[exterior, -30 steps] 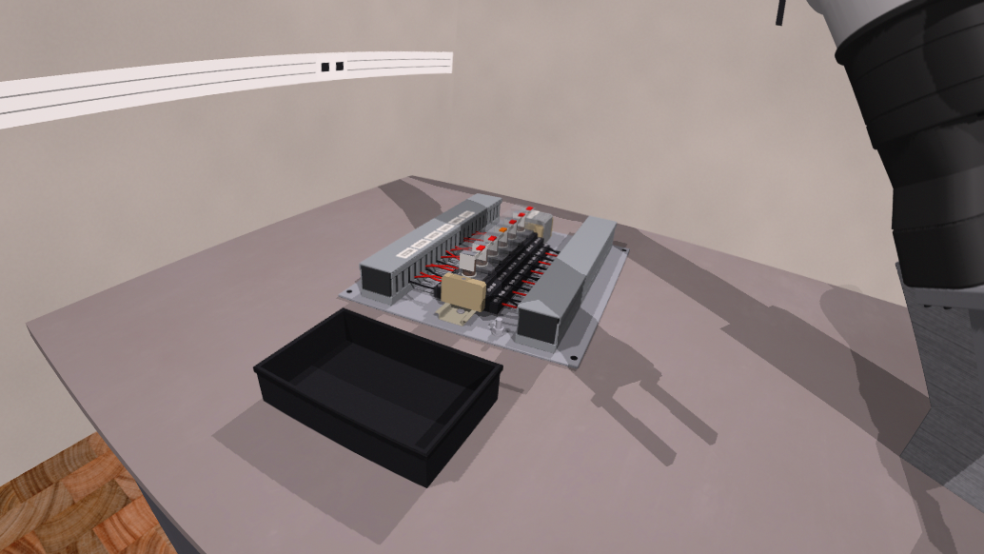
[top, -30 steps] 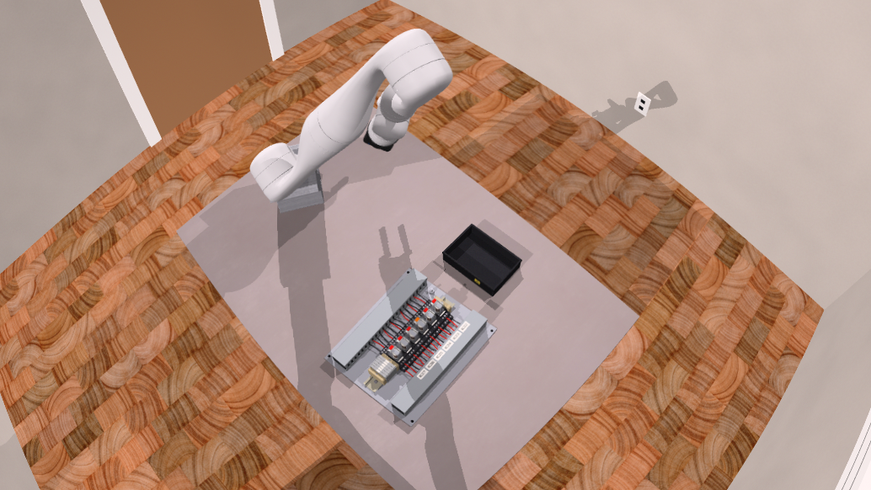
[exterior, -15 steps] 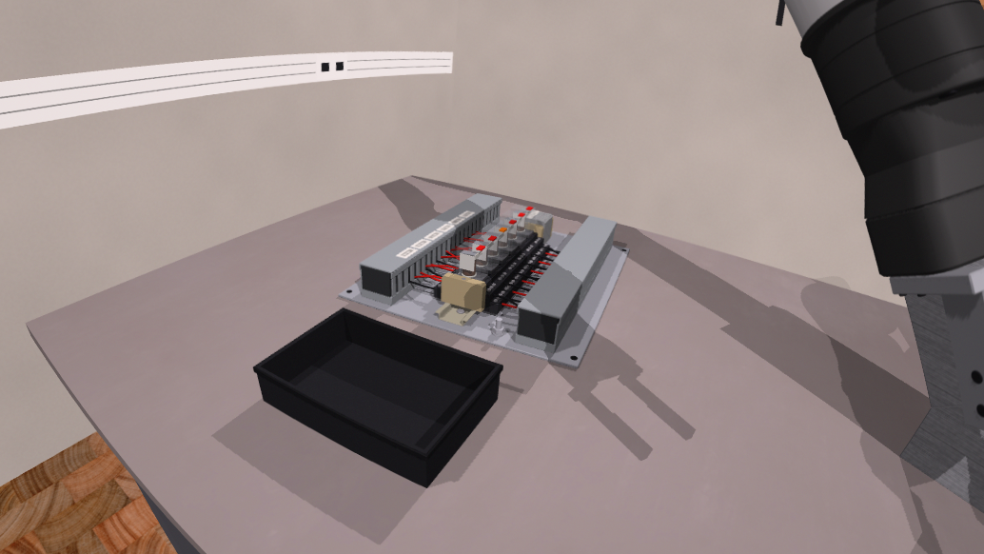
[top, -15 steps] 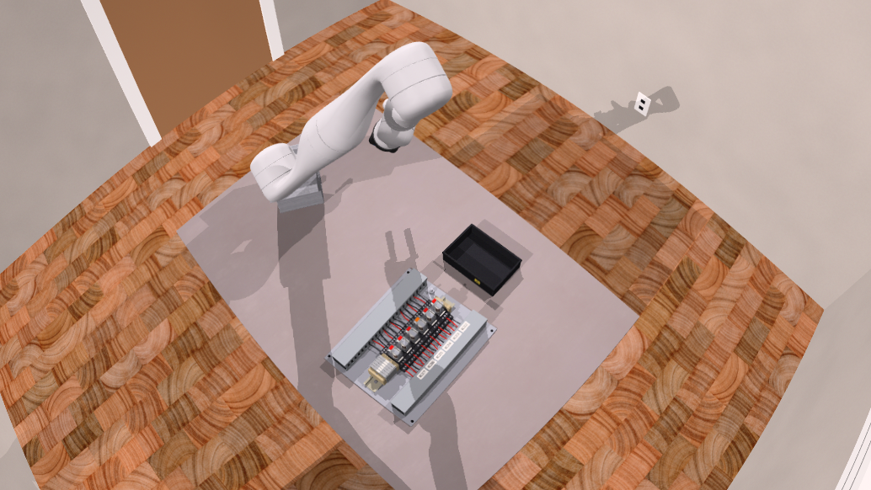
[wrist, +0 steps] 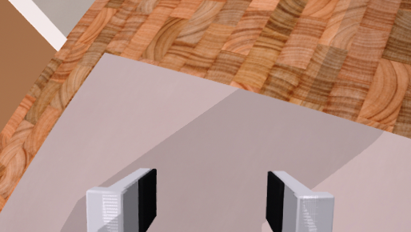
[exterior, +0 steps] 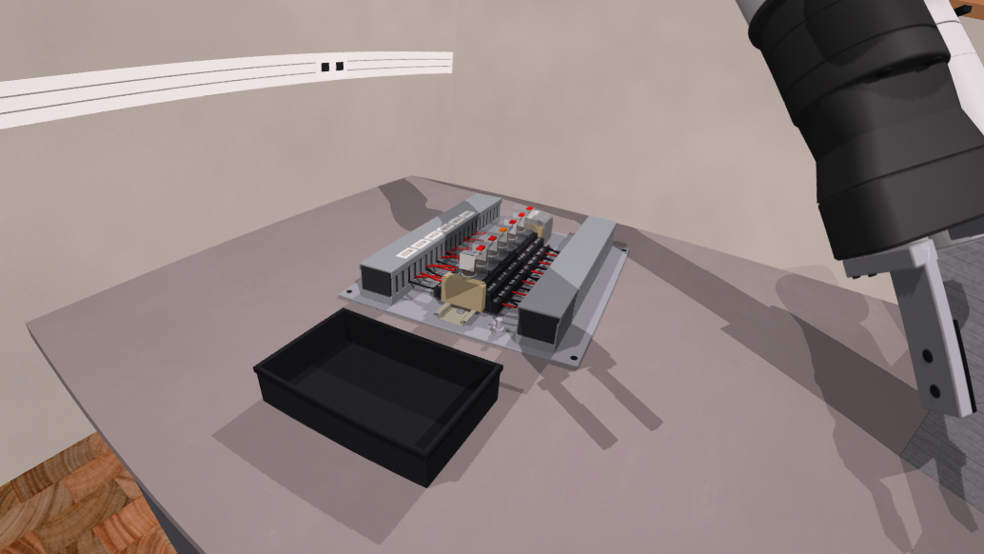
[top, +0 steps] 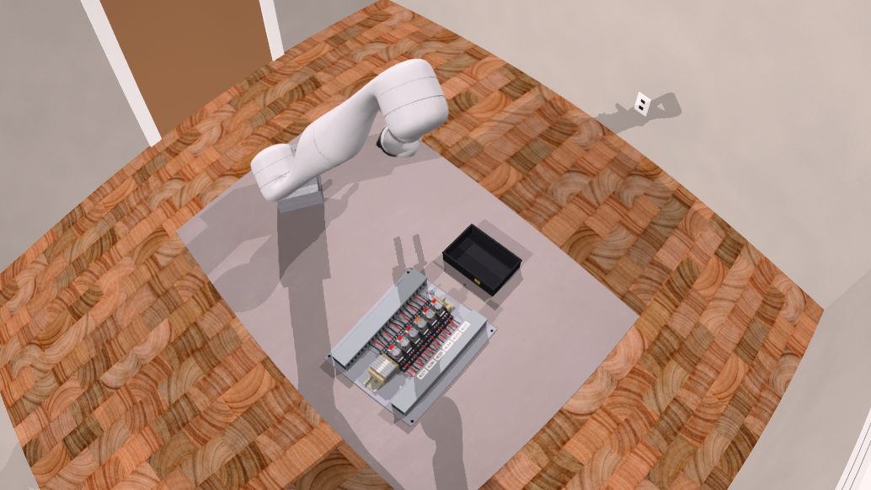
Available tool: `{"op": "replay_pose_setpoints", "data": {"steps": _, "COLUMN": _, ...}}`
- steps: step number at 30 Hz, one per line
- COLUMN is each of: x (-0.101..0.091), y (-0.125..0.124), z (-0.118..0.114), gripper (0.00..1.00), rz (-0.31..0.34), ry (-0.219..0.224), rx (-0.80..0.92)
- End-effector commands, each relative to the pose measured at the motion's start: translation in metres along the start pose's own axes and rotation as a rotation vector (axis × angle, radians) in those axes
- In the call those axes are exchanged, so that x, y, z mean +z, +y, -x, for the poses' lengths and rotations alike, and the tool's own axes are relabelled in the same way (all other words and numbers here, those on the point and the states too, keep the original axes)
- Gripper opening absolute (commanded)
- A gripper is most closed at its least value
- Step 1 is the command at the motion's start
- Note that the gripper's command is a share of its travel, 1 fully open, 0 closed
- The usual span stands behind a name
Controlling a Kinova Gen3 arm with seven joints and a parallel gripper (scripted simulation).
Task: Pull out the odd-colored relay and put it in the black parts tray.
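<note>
Jaws standing wide and holding nothing, the gripper (wrist: 211,202) is hovering well apart from the relay panel (top: 412,344), readying for the orange-buttoned relay (top: 416,322).

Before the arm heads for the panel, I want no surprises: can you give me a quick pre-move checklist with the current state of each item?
1. Gripper open, nothing between the fingers: ok.
2. Orange-button relay seated in its row on the panel: ok.
3. Relay panel flat on the table: ok.
4. Black parts tray holds nothing, beside the panel: ok.
5. Gripper lined up over the relay: not ok; the wrist view shows no relay.
</note>
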State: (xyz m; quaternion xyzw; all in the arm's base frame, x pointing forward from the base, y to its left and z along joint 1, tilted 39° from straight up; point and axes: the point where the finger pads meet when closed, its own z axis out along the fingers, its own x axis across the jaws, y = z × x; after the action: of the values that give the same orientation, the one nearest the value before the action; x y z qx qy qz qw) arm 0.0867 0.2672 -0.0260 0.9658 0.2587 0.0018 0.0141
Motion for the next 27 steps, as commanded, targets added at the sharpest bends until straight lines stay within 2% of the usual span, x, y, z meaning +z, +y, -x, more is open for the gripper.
{"op": "replay_pose_setpoints", "data": {"steps": 1, "x": -0.005, "y": 0.0, "z": -0.006, "gripper": 0.98, "rz": -0.014, "ry": 0.002, "rx": 0.002}}
{"op": "replay_pose_setpoints", "data": {"steps": 14, "x": -0.023, "y": 0.008, "z": -0.031, "gripper": 0.98, "rz": -0.052, "ry": 0.02, "rx": 0.013}}
{"op": "replay_pose_setpoints", "data": {"steps": 27, "x": -0.047, "y": 0.028, "z": -0.065, "gripper": 0.98, "rz": -0.082, "ry": 0.06, "rx": 0.028}}
